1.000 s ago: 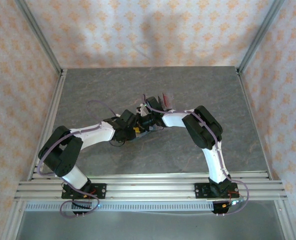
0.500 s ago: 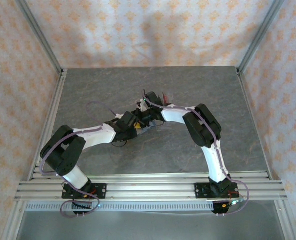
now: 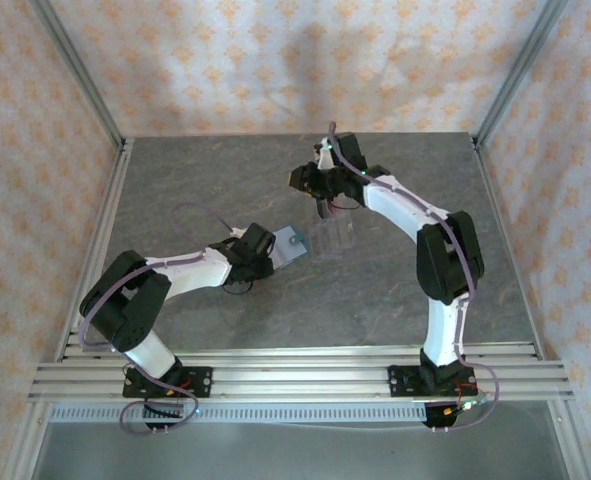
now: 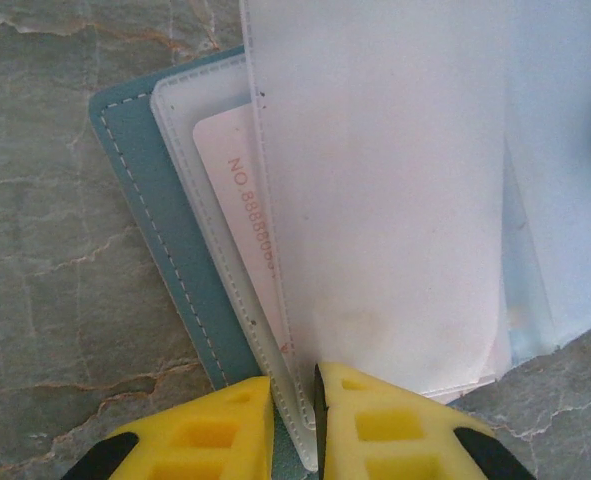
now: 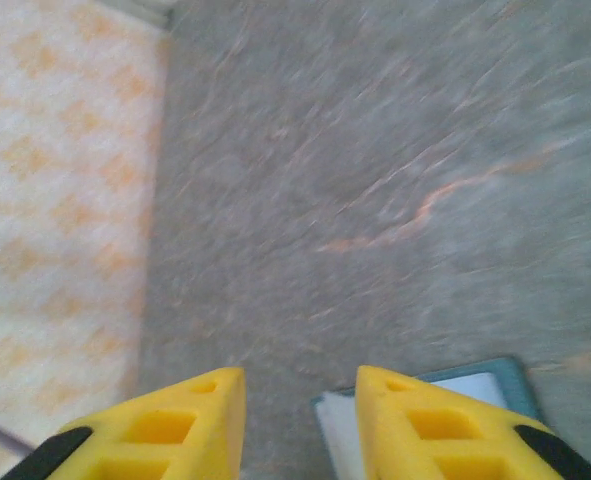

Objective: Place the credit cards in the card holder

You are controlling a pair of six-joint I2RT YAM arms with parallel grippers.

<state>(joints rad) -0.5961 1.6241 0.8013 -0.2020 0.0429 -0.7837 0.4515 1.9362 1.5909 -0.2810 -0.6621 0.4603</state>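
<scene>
Left gripper [image 4: 295,385] pinching a clear sleeve edge of the card holder [image 4: 140,195], fanning it open. Pale pink credit card [image 4: 237,190] sitting inside a sleeve. Right gripper [image 5: 300,385] hovering beyond the card holder, jaws spread, empty. Advice: hold the pinch steady, feeding cards edge-first. Clear rack [image 3: 333,235] crowding just beside the card holder.

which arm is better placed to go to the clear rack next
Right, likely. The right gripper is open and empty, close to the clear rack. The left gripper is shut on a clear sleeve of the card holder, so it looks busy.
</scene>
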